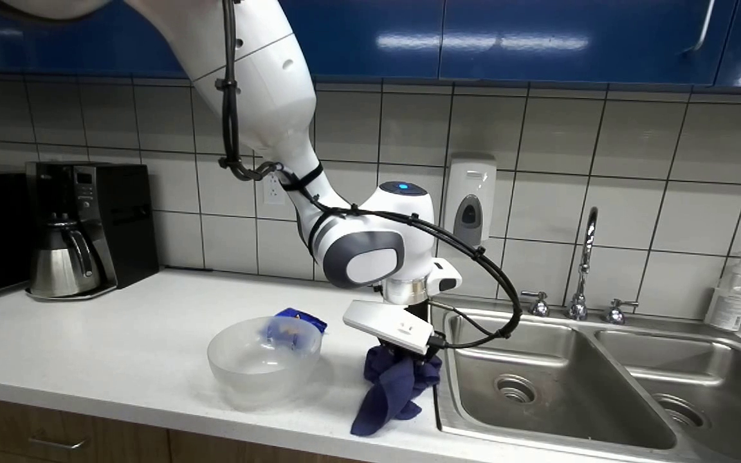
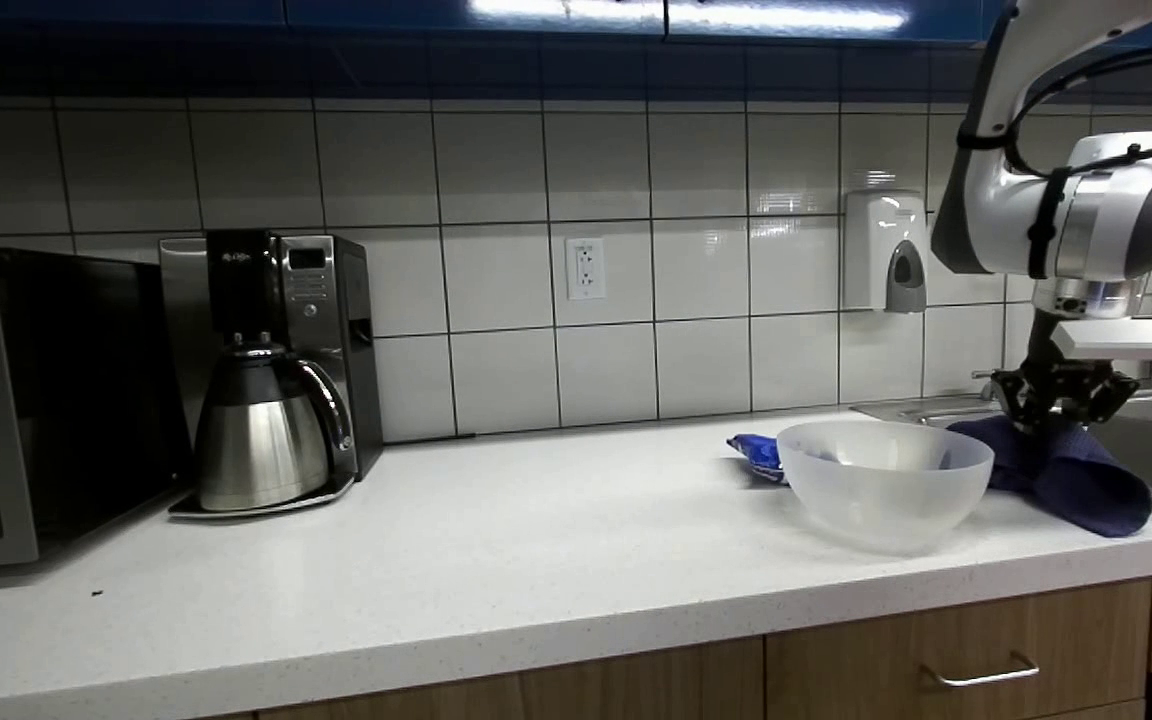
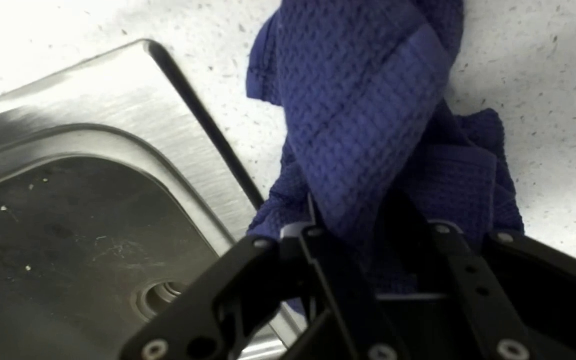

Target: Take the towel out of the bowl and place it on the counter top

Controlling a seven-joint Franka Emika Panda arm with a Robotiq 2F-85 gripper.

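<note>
A black gripper (image 3: 360, 227) on a white robot arm (image 1: 274, 96) is pointed downward, its two fingers (image 3: 473, 280) partly open and opening around a gathered fold of a dark blue, waffle-textured towel (image 3: 353, 115); the fingertips are hidden by it. Below and around the gripper, the rest of the towel is laid in loose folds on a white speckled countertop (image 1: 119, 347). To the left of the gripper in both exterior views, a frosted bowl (image 1: 242, 382) is set upright, apart from the towel, and a shiny blue packet (image 2: 758, 452) is partly hidden behind it. Just beside the gripper, on the side away from the bowl, a double steel sink (image 1: 448, 399) is set into the countertop. Higher than the gripper, a soap dispenser (image 1: 470, 193) is mounted on the tiled wall (image 1: 345, 122) behind. Well to the gripper's left, a coffee maker (image 2: 311, 285) is seen.
</note>
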